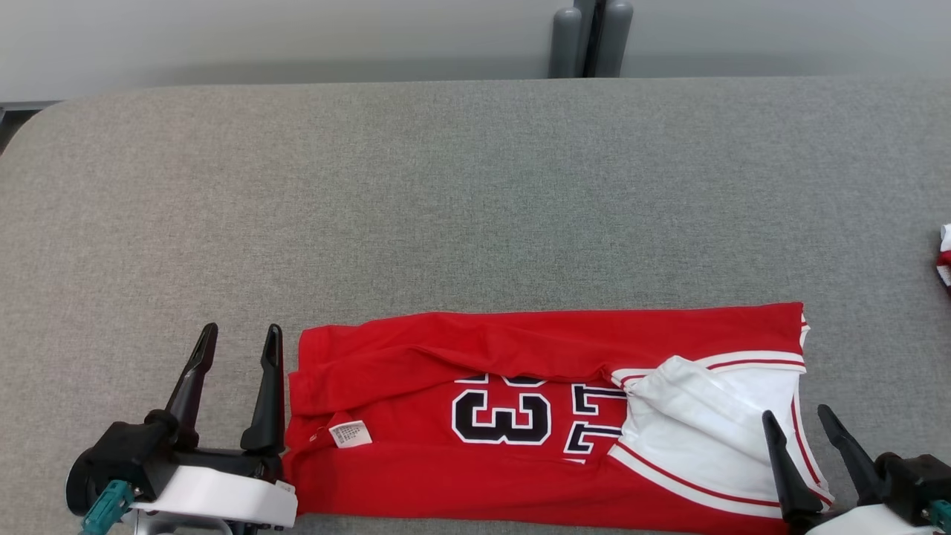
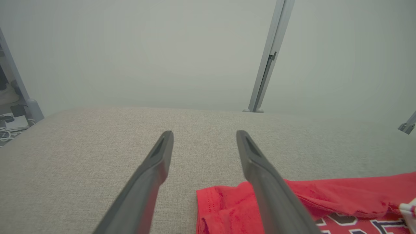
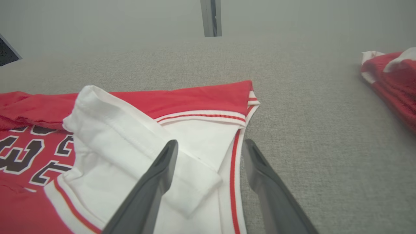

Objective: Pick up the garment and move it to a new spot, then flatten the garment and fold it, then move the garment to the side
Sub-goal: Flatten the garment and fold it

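Beyond the garment [image 3: 195, 97], right wrist view shows red bundle [image 3: 390, 78]

The folded red sports jersey [image 1: 520, 349] hides much of its own print: the tops of the black, white-edged numerals [image 1: 501, 416] are tucked under a red fold, and the characters beside them disappear beneath the white sleeve [image 1: 706, 416]. The print on its small white label [image 1: 350, 434] is too small to read. The jersey's near right corner is cut off by the head view's bottom edge and partly covered by the right jaws. A second red-and-white cloth [image 1: 945, 256] is cut by the right edge, so its kind is unclear. The grey upright posts [image 1: 591, 37] run off the top. The grey fabric tabletop [image 1: 446, 186] runs out of view on the right.
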Motion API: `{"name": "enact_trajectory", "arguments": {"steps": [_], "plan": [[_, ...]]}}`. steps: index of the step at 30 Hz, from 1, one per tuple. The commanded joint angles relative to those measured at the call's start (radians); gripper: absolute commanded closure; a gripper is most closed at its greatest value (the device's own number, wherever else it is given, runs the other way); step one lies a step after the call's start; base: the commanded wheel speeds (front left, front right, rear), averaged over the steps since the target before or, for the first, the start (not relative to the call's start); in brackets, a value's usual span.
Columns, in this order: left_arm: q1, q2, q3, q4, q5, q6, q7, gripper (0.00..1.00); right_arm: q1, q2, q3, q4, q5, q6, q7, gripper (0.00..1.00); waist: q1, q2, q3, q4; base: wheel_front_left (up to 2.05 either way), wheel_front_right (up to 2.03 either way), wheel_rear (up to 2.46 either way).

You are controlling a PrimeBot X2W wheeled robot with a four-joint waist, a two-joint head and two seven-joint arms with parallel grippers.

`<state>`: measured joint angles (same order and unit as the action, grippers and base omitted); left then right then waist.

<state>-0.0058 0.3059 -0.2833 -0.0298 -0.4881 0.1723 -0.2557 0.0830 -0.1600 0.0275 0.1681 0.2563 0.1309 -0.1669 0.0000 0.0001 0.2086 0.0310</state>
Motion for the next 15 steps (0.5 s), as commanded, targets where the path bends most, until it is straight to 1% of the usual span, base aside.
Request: {"name": "enact_trajectory", "arguments": {"steps": [1,6,11,12,13,14,15], "plan": [[-0.021,0.004,0.001,0.000,0.004,-0.006,-0.003,0.00,-0.022,0.001,0.003,0.028,0.011,0.000,-0.013,0.00,0.0000,-0.0001,0.010,0.004,0.00,0.00,0.00],[-0.038,0.003,-0.001,0.008,0.005,-0.014,-0.005,0.00,-0.065,0.006,0.026,0.141,0.006,0.000,-0.031,0.00,0.0000,-0.0001,0.027,0.005,0.00,0.00,0.00],[-0.050,0.002,0.001,0.018,0.006,-0.017,-0.007,0.00,-0.092,0.014,0.042,0.240,0.029,0.000,-0.021,0.00,0.0000,-0.0001,0.031,0.005,0.00,0.00,0.00],[-0.049,0.001,0.002,0.020,0.006,-0.017,-0.007,0.00,-0.097,0.020,0.049,0.255,0.046,0.000,-0.015,0.29,0.0000,-0.0001,0.031,0.004,0.00,0.00,0.00],[-0.048,0.000,0.003,0.022,0.006,-0.018,-0.008,0.00,-0.103,0.021,0.059,0.269,0.055,0.000,-0.013,0.62,0.0000,-0.0001,0.030,0.004,0.00,0.00,0.00],[-0.047,0.000,0.003,0.023,0.006,-0.018,-0.008,0.00,-0.106,0.019,0.072,0.279,0.069,0.000,-0.011,1.00,0.0000,-0.0001,0.029,0.003,0.00,0.00,0.00],[-0.046,-0.001,0.003,0.024,0.007,-0.019,-0.008,0.00,-0.104,0.019,0.083,0.288,0.085,0.000,-0.006,1.00,0.0000,-0.0001,0.027,0.003,0.00,0.00,0.00]]}}
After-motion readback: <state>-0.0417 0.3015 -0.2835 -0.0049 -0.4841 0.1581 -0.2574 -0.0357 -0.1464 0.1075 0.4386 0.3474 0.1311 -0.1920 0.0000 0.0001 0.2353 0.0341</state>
